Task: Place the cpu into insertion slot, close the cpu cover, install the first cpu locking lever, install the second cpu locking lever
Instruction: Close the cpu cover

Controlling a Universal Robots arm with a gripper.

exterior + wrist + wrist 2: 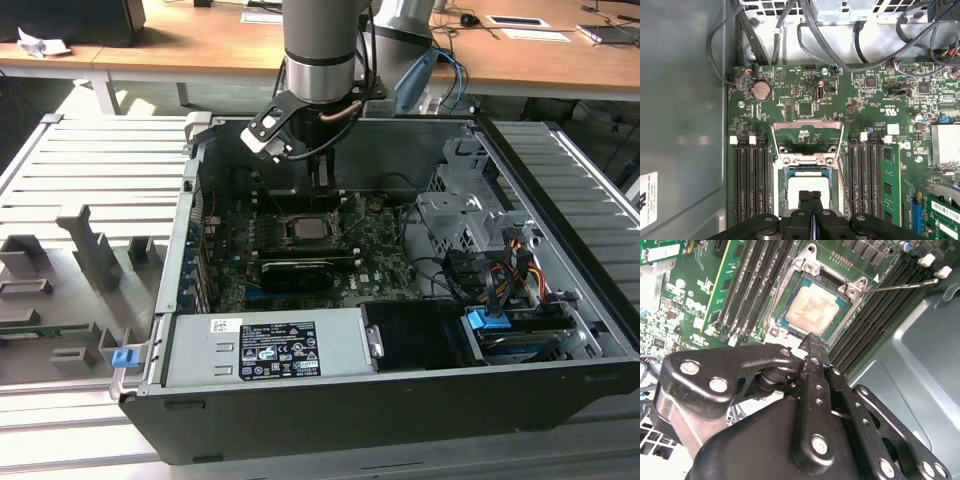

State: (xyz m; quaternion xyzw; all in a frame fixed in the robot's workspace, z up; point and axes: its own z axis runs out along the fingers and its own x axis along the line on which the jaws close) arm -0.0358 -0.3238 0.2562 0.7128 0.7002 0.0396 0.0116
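Observation:
The cpu [812, 310] lies flat in the insertion slot [790, 327] on the green board, showing a pale tan square face; it also appears in the first wrist view [799, 186]. The cpu cover [807, 129], a silvery frame, is swung open away from the socket. A thin locking lever [900, 286] sticks out sideways past the memory slots. My gripper [810, 196] hangs just above the chip's near edge, fingers [812, 342] pressed together and holding nothing. From the exterior view the gripper [321, 180] sits over the socket [310, 228] inside the case.
Long black memory slots [750, 185] flank the socket on both sides. The grey case wall [680, 125] stands close by. Cables [805, 35] run along the board's far edge. A drive cage [465, 215] and power supply [270, 345] fill the case.

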